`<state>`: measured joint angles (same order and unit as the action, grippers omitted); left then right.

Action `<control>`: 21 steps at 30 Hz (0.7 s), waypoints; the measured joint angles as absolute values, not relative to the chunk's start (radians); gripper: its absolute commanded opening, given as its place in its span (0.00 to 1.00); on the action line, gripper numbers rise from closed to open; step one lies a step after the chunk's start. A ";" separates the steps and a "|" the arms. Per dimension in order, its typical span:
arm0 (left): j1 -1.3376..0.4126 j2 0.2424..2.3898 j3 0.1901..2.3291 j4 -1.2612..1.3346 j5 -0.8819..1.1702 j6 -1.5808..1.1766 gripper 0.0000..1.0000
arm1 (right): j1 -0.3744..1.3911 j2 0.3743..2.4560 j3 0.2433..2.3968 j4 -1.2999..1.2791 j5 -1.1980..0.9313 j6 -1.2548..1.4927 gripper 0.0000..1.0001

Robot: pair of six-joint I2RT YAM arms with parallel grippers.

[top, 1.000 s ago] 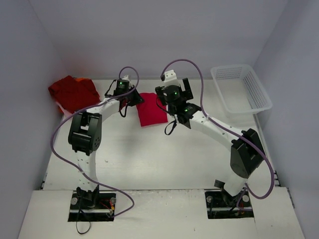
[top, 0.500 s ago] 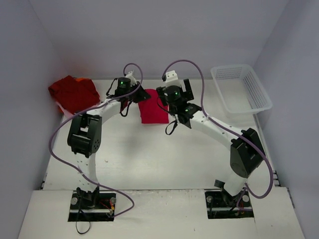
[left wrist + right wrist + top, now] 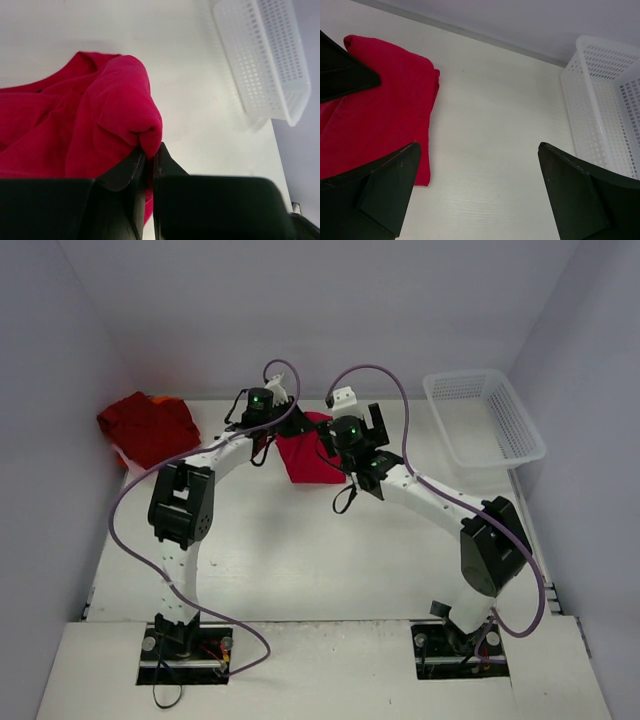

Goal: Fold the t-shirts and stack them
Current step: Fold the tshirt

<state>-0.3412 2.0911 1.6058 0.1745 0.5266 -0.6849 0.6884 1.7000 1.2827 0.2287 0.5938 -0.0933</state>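
On the white surface, near its middle, a red t-shirt is seen lying bunched between the two hands. A fold of its cloth is pinched tight in the clenched left hand. The right hand is held spread wide just beside the shirt, grasping nothing. Farther back, darker red t-shirts are piled at the left, and a white mesh basket is set at the right.

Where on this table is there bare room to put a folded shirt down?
The near middle of the table, in front of the folded shirt, is bare, as is the strip between that shirt and the basket. Back centre is crowded: the left gripper pinches the shirt beside the open right gripper. The red pile fills the far-left corner.
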 measured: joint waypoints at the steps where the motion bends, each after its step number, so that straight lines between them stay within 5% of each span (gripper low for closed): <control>1: -0.339 2.107 1.606 0.177 0.529 -0.688 0.00 | 0.687 1.700 1.278 0.228 0.594 -0.093 1.00; 6: -0.324 2.171 1.606 0.176 0.529 -0.710 0.01 | 0.681 1.699 1.248 0.229 0.594 -0.086 1.00; 10: -0.306 2.183 1.606 0.176 0.521 -0.735 0.44 | 0.681 1.697 1.222 0.228 0.593 -0.078 1.00; 12: -0.299 2.182 1.606 0.181 0.508 -0.747 0.56 | 0.681 1.695 1.215 0.228 0.593 -0.077 1.00; 13: -0.295 2.182 1.605 0.182 0.499 -0.751 0.77 | 0.681 1.691 1.211 0.228 0.593 -0.076 1.00; 21: -0.287 2.133 1.545 0.160 0.384 -0.748 0.80 | 0.681 1.636 1.188 0.228 0.593 -0.071 1.00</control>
